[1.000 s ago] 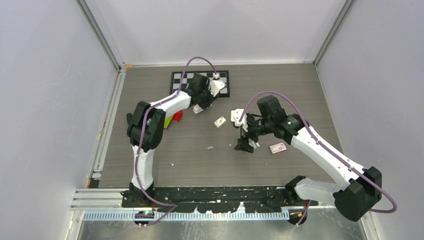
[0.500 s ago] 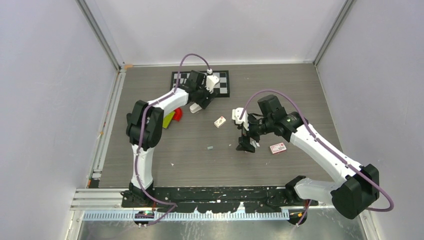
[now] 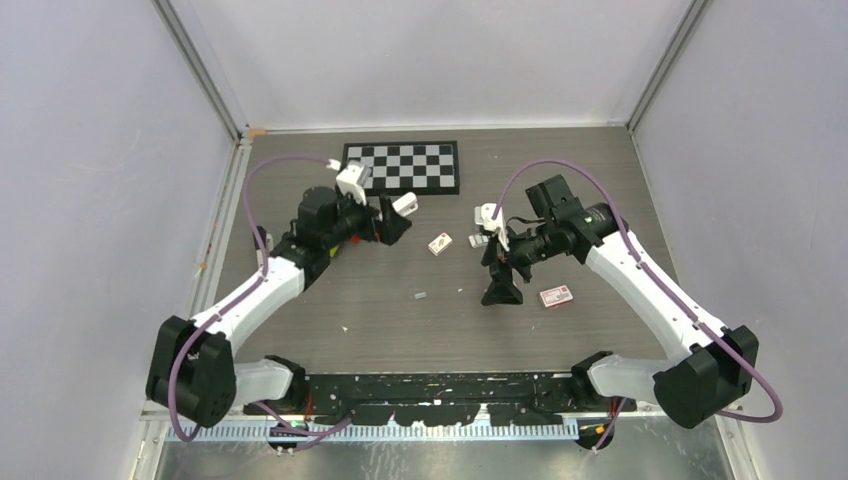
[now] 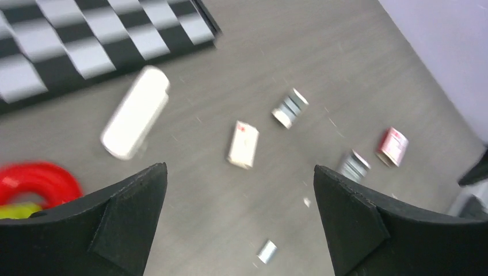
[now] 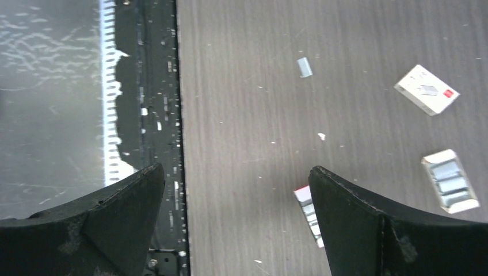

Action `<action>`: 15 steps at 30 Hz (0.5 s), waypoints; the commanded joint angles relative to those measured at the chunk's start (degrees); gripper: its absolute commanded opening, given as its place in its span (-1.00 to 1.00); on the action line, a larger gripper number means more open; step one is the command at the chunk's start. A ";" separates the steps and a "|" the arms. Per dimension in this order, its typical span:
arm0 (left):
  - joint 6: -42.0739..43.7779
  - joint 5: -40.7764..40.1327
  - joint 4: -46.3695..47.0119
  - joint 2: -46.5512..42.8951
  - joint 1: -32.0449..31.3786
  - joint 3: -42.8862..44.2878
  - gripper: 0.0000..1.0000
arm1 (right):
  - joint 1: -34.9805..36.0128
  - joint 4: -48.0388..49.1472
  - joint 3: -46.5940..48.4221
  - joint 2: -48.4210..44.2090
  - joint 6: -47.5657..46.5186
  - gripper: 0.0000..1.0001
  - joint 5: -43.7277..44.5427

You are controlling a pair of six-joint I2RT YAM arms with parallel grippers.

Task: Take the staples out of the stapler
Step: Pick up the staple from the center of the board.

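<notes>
The blue stapler shows in no view. My left gripper [image 3: 394, 226] [image 4: 239, 167] hovers open and empty over the left half of the table, just short of a white stapler [image 3: 404, 203] [image 4: 135, 112] that lies flat beside the checkerboard. My right gripper [image 3: 500, 292] [image 5: 236, 167] points down at mid-table, open, with nothing between its fingers. A short loose strip of staples [image 3: 421, 296] [image 4: 267, 251] [image 5: 304, 66] lies on the wood between the two arms.
A white staple box [image 3: 440, 243] [image 4: 243, 144] [image 5: 426, 89], an open tray of staples [image 3: 478, 240] [image 5: 450, 181] and a red-and-white box [image 3: 556, 296] [image 4: 393, 145] lie around the right gripper. The checkerboard [image 3: 402, 166] is at the back. A red ring [image 4: 34, 181] sits left.
My left gripper has opened, let go of the white stapler and drawn back from the checkerboard toward the near left. The right gripper stayed open and shifted only slightly.
</notes>
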 commanded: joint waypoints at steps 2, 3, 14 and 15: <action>-15.08 10.01 6.82 -4.32 -0.35 -10.00 0.99 | -0.05 -7.89 2.39 0.78 -0.13 0.99 -7.82; -15.05 9.36 6.16 -4.99 -1.10 -10.98 0.99 | -0.33 -7.55 1.52 0.46 -0.93 0.99 -7.37; 6.16 -9.87 -17.91 -0.18 -18.73 -5.20 0.84 | -4.36 -4.73 -2.67 -0.30 -2.23 0.99 -1.92; 7.21 -9.93 -19.60 1.32 -19.27 -3.54 0.82 | -4.37 -4.86 -2.56 -0.06 -2.38 0.99 -1.16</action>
